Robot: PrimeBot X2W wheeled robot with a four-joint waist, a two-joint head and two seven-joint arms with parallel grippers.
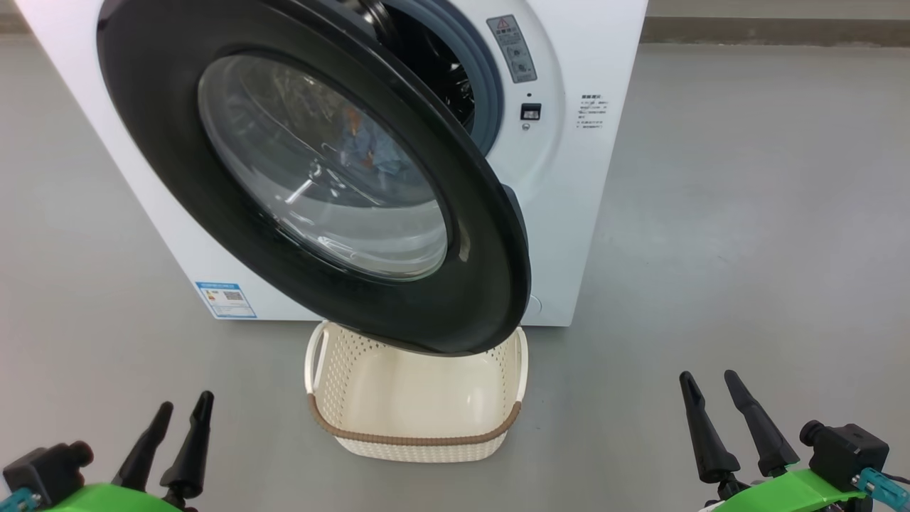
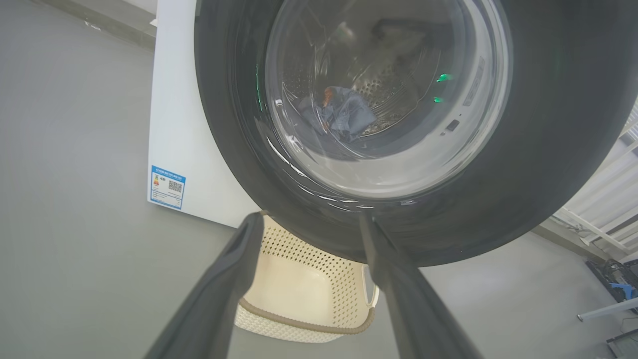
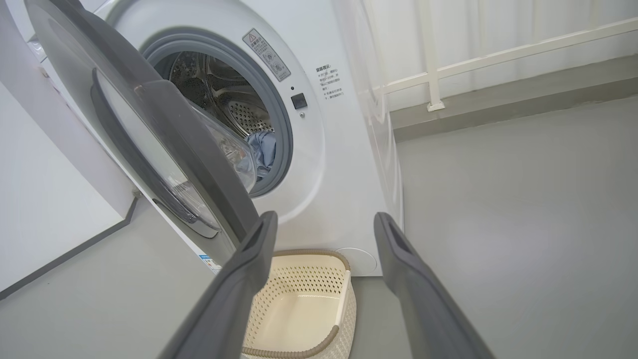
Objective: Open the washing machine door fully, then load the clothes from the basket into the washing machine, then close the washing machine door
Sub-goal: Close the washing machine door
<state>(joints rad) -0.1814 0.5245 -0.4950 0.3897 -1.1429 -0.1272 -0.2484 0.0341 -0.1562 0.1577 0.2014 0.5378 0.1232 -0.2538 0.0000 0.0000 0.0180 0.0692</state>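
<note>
The white washing machine [image 1: 590, 235] stands ahead with its door [image 1: 178, 142] swung partly out, black rim and glass bowl facing me. The clothes [image 1: 370, 149] show through the glass as a blue bundle lying in the steel drum, also seen as clothes [image 3: 264, 149] past the door's edge. The cream basket [image 1: 419, 437] sits on the floor under the door's lower rim, its inside bare. My left gripper [image 1: 186, 400] is low at the left, open and holding nothing. My right gripper [image 1: 707, 375] is low at the right, open too. Both hang well short of the door.
Grey floor spreads to both sides of the basket. A blue label sticker [image 1: 225, 299] marks the machine's lower left front. A white railing [image 3: 498, 55] runs along the wall to the machine's right, and a white wall [image 3: 40, 189] stands at its left.
</note>
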